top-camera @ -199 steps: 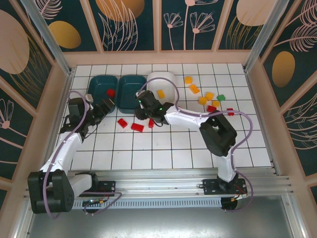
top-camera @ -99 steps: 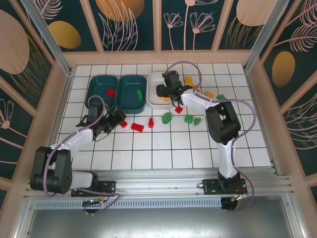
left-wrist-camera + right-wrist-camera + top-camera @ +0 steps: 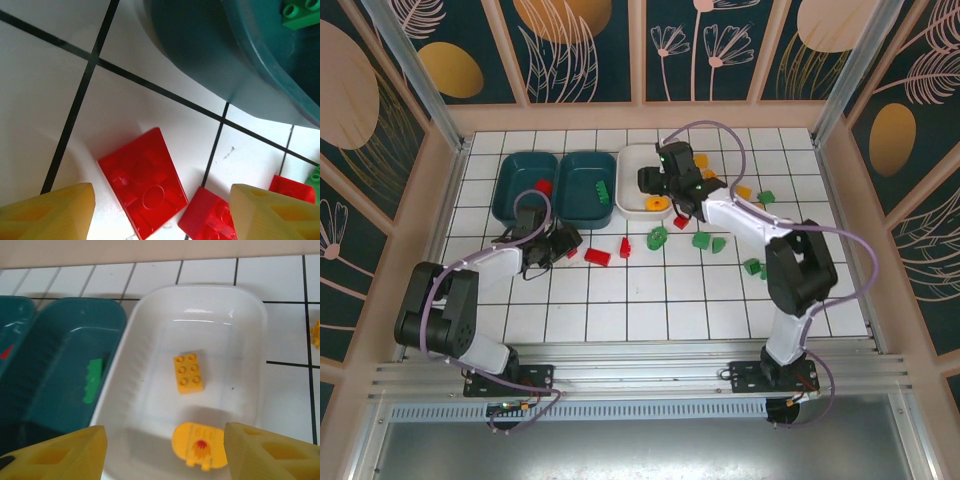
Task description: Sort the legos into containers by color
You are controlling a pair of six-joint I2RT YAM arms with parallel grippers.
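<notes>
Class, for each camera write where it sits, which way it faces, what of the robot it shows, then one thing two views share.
Top external: above and behind, looking down on the white tiled table; left arm and right arm whole.
Left wrist: on the left arm, over a red plastic wedge brick; left gripper fingertips at bottom.
Right wrist: on the right arm, looking into the white plastic tray; right gripper fingertips likewise.
Shared by both wrist views: the green plastic brick.
</notes>
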